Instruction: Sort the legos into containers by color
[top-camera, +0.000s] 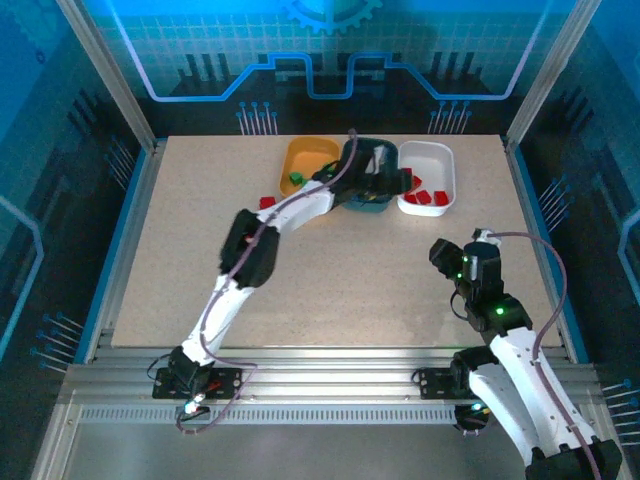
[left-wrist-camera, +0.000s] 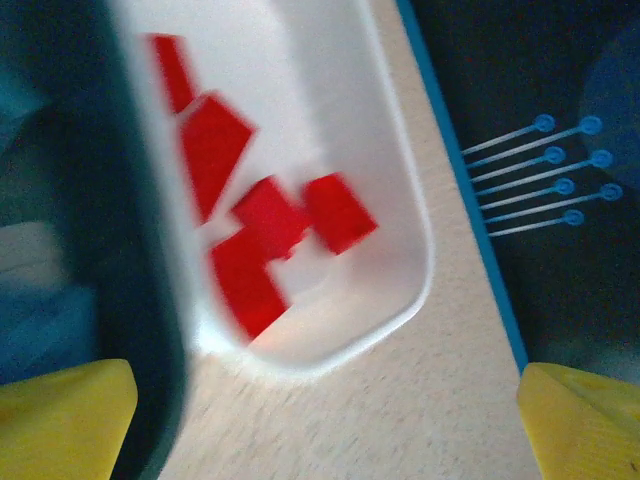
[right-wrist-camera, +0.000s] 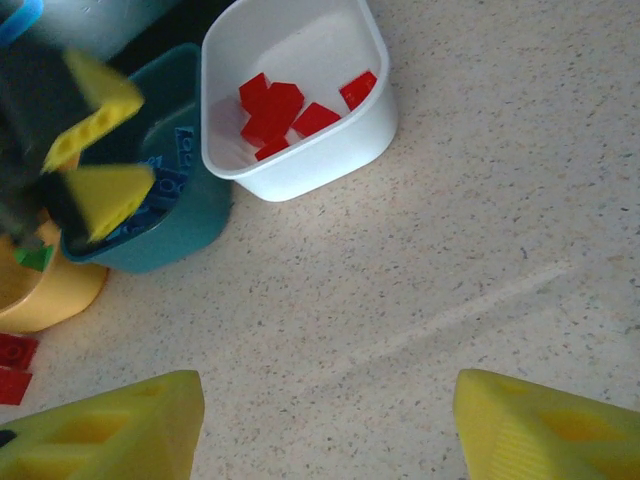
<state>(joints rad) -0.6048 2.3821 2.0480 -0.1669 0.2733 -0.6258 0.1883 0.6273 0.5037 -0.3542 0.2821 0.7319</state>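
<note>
Right claw (right-wrist-camera: 330, 430) released and empty, over bare tabletop (top-camera: 400, 290) at near right. Farther off, stray red bricks (top-camera: 266, 202) lay just left of the orange bin (top-camera: 300, 152). Left claw (left-wrist-camera: 320, 420) released, above the teal bin (right-wrist-camera: 190, 235). Sorted red bricks (right-wrist-camera: 285, 115) sat in the white bin (right-wrist-camera: 330, 150), far right.

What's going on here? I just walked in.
Bricks are being sorted by color. The left end effector, open, hangs over the dark teal bin, which has blue bricks inside. Red bricks lie in the white bin, a green brick in the orange-yellow bin. Two stray red bricks lie on the table beside it. The right end effector hovers open.
</note>
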